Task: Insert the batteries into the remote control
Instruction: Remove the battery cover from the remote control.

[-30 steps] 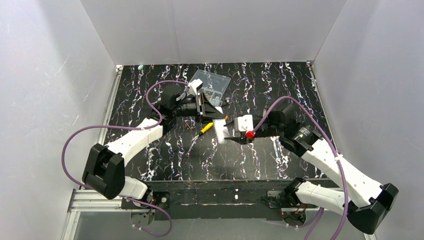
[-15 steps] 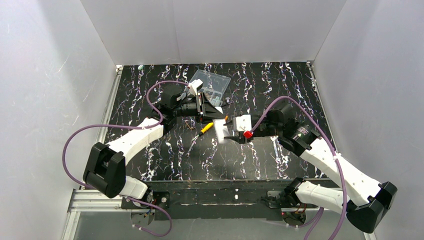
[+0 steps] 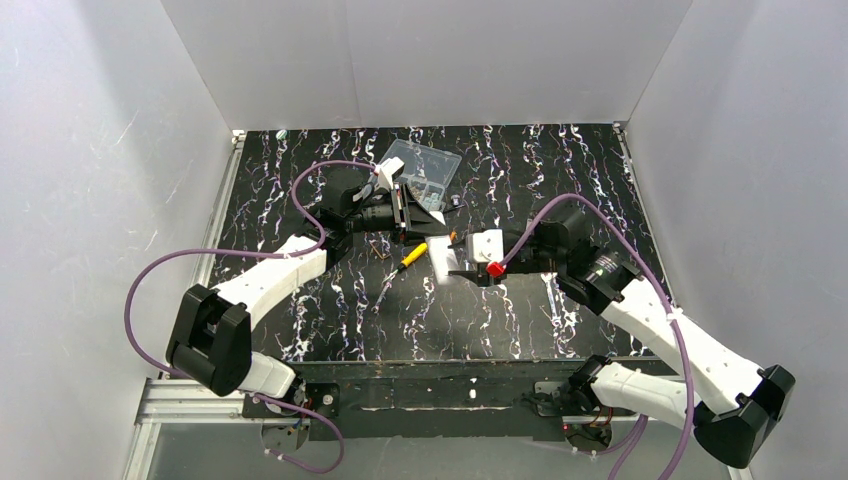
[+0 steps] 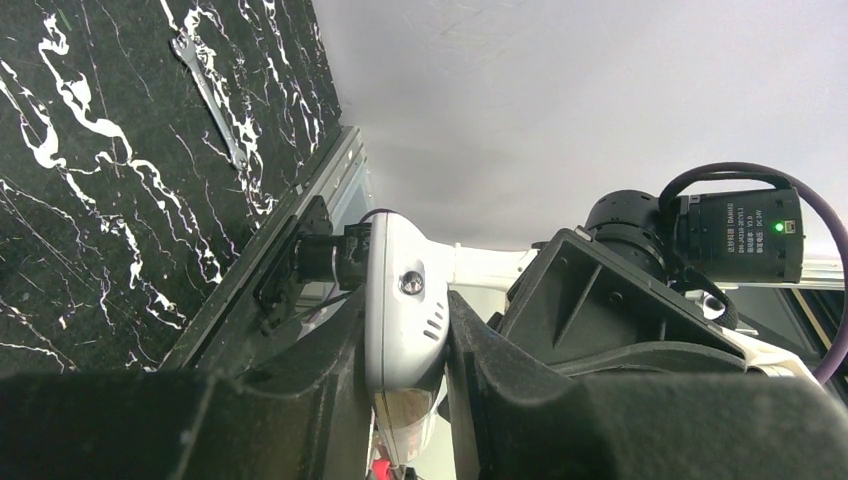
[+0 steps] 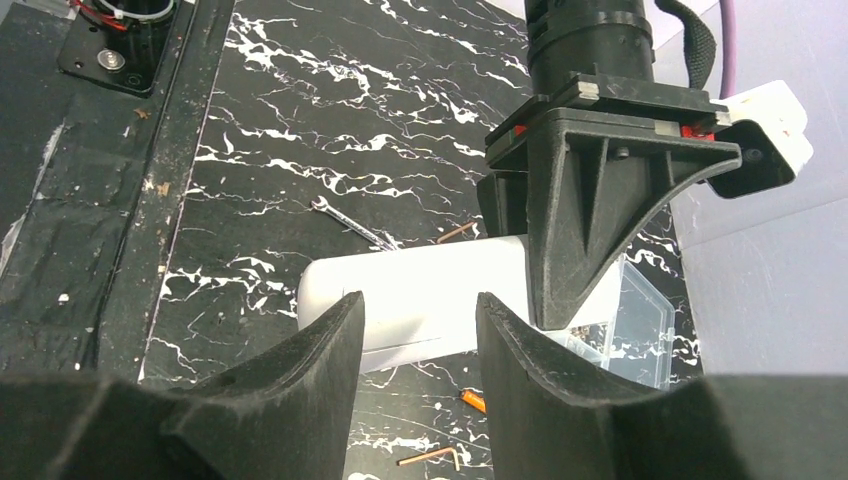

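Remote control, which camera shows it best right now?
The right wrist view: the remote control lies lengthwise, most of its white body visible beyond the right gripper, jaws open. The left wrist view shows it foreshortened, clamped in the left gripper. The top external view shows only a small white patch.

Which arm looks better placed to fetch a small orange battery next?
Probably right: the right gripper is open, empty, near the orange cylindrical battery; the left gripper clamps the white oblong remote.
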Controlling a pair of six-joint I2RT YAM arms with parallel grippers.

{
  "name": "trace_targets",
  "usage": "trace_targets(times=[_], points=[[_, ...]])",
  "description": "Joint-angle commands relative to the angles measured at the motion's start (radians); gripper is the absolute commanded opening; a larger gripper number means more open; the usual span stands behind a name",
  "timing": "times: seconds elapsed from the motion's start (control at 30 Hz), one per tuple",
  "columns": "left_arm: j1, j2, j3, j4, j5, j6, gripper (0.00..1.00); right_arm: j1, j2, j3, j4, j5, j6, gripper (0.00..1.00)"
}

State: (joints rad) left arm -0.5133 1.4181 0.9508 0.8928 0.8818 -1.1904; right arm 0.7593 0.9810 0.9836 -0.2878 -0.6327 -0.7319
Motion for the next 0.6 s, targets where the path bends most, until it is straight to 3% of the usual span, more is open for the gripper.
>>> trace_targets(times=[0.0, 0.33, 0.57], points=[[-0.007, -0.012, 0.033, 0.052, 0.078, -0.007, 0.0, -0.005, -0.026, -0.002, 0.085, 0.035, 0.006, 0.52], [-0.006, -0.016, 0.028, 0.057, 0.077, -0.011, 0.0, -0.005, -0.041, 0.0, 0.066, 0.046, 0.006, 0.52], [-0.006, -0.013, 0.03, 0.059, 0.077, -0.013, 0.0, -0.005, -0.036, 0.032, -0.028, -0.054, 0.007, 0.53]])
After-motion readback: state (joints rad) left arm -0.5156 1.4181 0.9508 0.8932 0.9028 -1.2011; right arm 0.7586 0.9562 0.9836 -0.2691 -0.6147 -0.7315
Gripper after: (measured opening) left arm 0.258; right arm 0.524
